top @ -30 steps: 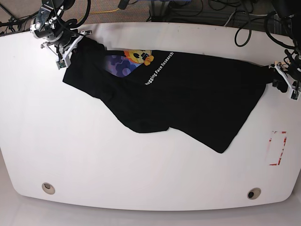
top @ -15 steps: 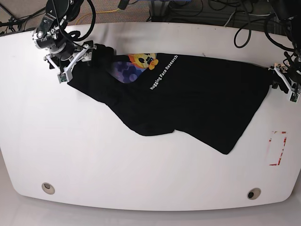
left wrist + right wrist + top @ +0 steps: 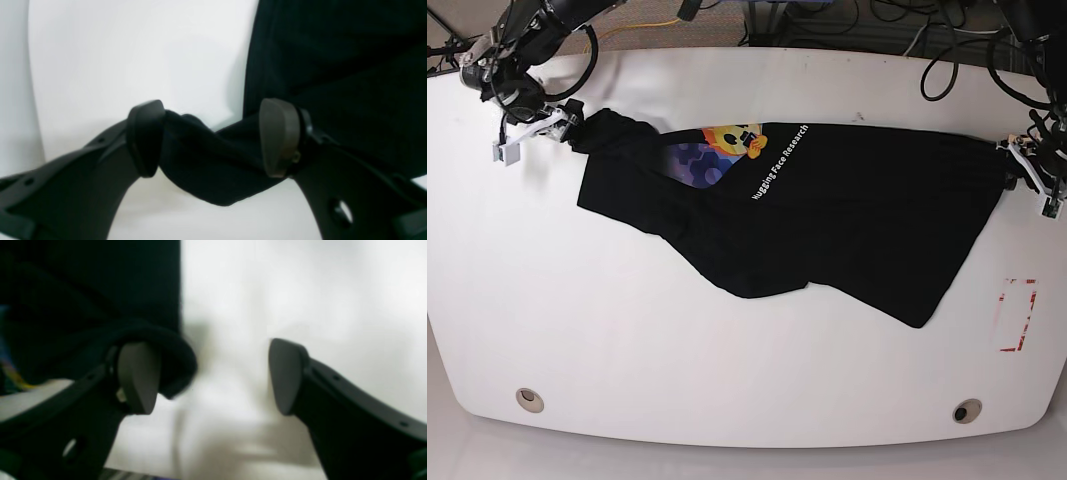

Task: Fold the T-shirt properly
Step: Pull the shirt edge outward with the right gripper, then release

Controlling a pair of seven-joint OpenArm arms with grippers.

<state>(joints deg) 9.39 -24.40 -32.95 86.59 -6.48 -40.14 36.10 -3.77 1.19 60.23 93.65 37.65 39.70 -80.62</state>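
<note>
T-shirt stretched between two grippers across the far half of the table.

The T-shirt [image 3: 827,215] was seen lying crumpled on the white table [image 3: 727,370], print partly folded under, one lower flap trailing toward the near edge. A bunched corner was draped between the spread pads of the left gripper [image 3: 210,140]; whether it was truly pinched could not be told, the jaws standing apart. At the other end, cloth was hooked over one pad of the right gripper [image 3: 206,376], jaws wide, nothing clamped between them. The opposed hold was judged as meant for pulling the cloth taut and flat ahead of folding, which was not yet begun.
</note>
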